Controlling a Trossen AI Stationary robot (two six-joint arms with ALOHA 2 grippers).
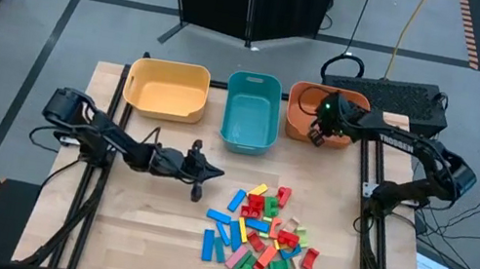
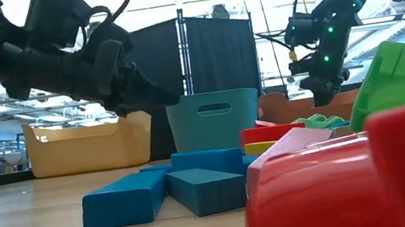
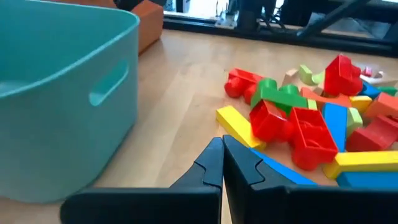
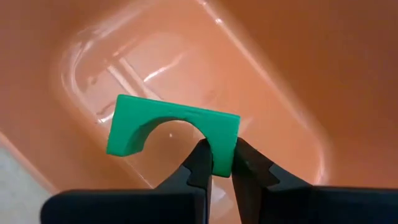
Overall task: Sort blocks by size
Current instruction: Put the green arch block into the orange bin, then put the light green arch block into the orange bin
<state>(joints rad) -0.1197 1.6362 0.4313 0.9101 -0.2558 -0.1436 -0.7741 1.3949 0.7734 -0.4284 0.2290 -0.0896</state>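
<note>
The blocks (image 1: 261, 242) lie in a mixed heap on the table's near right part, also seen in the left wrist view (image 3: 311, 118). My right gripper (image 4: 217, 163) hangs over the orange bin (image 1: 301, 116), shut on a green arch-shaped block (image 4: 168, 127). My left gripper (image 3: 222, 149) is shut with nothing in it, low over the table (image 1: 144, 227) just left of the heap and near the teal bin (image 3: 56, 93). My right gripper pinches one leg of the green arch (image 4: 222, 149) between its two fingers. The fingers slant down from above into the orange bin. The arch sticks out sideways from them, its hollow side toward the gripper, clear of the bin's floor (image 4: 155, 68).
Three bins stand in a row at the table's far edge: yellow (image 1: 167, 88), teal (image 1: 252, 109) and orange. The yellow one (image 2: 86, 143) shows behind my left arm in the low view. Bare wood lies at the near left.
</note>
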